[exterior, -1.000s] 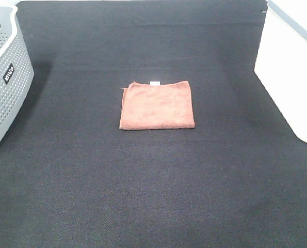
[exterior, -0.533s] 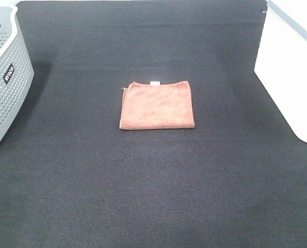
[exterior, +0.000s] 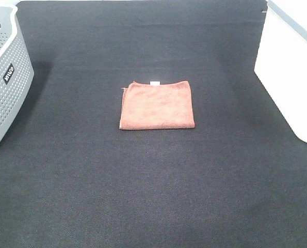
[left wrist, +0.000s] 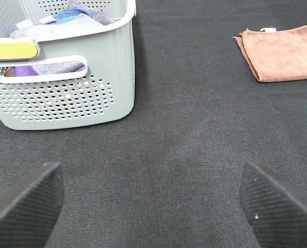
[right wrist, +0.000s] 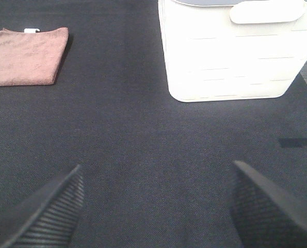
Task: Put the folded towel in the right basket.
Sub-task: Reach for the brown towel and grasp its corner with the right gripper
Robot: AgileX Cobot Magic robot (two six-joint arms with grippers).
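A folded rust-brown towel (exterior: 157,105) with a small white tag lies flat in the middle of the black table. It also shows in the left wrist view (left wrist: 280,53) and in the right wrist view (right wrist: 26,56). The white right basket (exterior: 292,67) stands at the right edge and shows in the right wrist view (right wrist: 236,57). My left gripper (left wrist: 153,204) is open and empty, well short of the towel. My right gripper (right wrist: 156,206) is open and empty, in front of the white basket. Neither arm shows in the exterior high view.
A grey perforated basket (exterior: 3,77) stands at the left edge; the left wrist view shows it (left wrist: 65,98) holding several cloths. The black table cloth (exterior: 153,181) covers the whole surface.
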